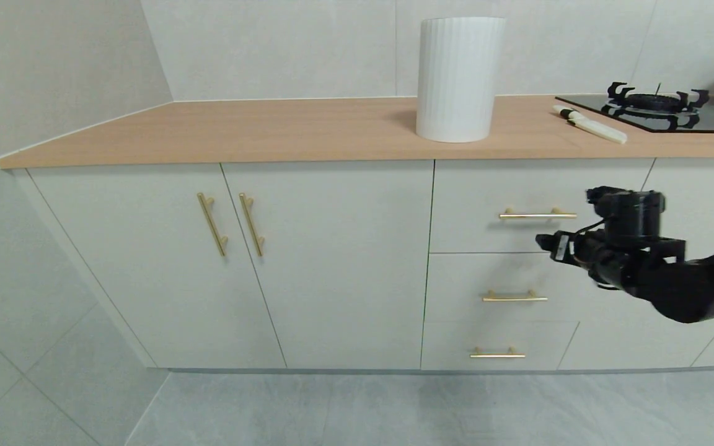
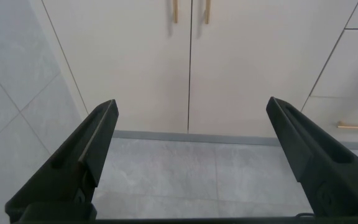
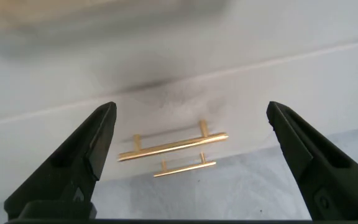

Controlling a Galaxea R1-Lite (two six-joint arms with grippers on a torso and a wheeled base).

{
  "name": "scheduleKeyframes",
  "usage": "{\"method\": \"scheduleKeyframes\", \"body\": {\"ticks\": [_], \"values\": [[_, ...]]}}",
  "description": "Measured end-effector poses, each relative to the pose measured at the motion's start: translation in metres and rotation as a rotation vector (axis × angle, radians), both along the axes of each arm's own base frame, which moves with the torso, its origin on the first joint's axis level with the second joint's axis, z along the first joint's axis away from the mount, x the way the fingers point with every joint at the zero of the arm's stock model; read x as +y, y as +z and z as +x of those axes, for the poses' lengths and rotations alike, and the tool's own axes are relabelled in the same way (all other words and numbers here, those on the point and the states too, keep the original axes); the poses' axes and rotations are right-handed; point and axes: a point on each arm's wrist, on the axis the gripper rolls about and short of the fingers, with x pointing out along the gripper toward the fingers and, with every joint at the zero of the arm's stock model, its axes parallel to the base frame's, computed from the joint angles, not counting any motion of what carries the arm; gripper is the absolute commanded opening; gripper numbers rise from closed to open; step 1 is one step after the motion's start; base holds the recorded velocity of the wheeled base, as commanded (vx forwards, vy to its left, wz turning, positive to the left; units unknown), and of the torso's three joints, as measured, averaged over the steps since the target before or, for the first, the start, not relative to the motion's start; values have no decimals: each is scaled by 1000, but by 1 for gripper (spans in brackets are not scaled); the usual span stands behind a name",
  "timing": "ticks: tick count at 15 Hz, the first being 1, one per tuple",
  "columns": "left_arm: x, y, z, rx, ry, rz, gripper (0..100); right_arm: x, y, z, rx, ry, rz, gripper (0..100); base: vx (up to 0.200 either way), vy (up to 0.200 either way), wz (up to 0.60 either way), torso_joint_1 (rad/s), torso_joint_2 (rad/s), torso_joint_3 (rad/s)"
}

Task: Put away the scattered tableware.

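Note:
A pale, long utensil (image 1: 590, 124) lies on the wooden countertop (image 1: 282, 130) beside the hob. To its left a tall white ribbed container (image 1: 457, 78) stands upright. My right gripper (image 1: 552, 244) hangs below the counter in front of the drawer stack, between the top drawer handle (image 1: 537, 215) and the middle one (image 1: 514, 298). It is open and holds nothing (image 3: 191, 109), with two brass drawer handles (image 3: 173, 146) ahead of its fingers. My left gripper (image 2: 191, 106) is also open and empty, low over the floor and facing the cabinet doors (image 2: 229, 68).
A black gas hob (image 1: 661, 111) with pan supports sits at the counter's right end. Double cabinet doors with brass handles (image 1: 230, 223) are at left, and a third drawer handle (image 1: 497, 355) is near the grey tiled floor (image 1: 357, 409). A tiled wall closes the left side.

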Motion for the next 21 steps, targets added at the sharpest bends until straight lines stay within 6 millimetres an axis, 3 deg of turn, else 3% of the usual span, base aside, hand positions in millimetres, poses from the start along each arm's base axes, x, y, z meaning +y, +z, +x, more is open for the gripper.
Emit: {"method": "scheduleKeyframes", "body": {"ticks": [2, 6, 9, 12, 15, 21], "values": [[0, 0, 0, 0, 0, 0, 100, -11, 40, -60, -75, -21, -33, 100, 0, 0, 0, 0, 0, 0], [0, 0, 0, 0, 0, 0, 100, -36, 85, -185, -238, -66, -162, 100, 0, 0, 0, 0, 0, 0], [0, 0, 0, 0, 0, 0, 100, -52, 83, -283, -295, -89, -247, 100, 0, 0, 0, 0, 0, 0], [0, 0, 0, 0, 0, 0, 100, -63, 51, -363, -288, -107, -300, 100, 0, 0, 0, 0, 0, 0], [0, 0, 0, 0, 1, 0, 100, -69, 22, -397, -253, -232, -334, 100, 0, 0, 0, 0, 0, 0], [0, 0, 0, 0, 0, 0, 100, -71, 14, -410, -277, -421, -337, 100, 0, 0, 0, 0, 0, 0]]}}
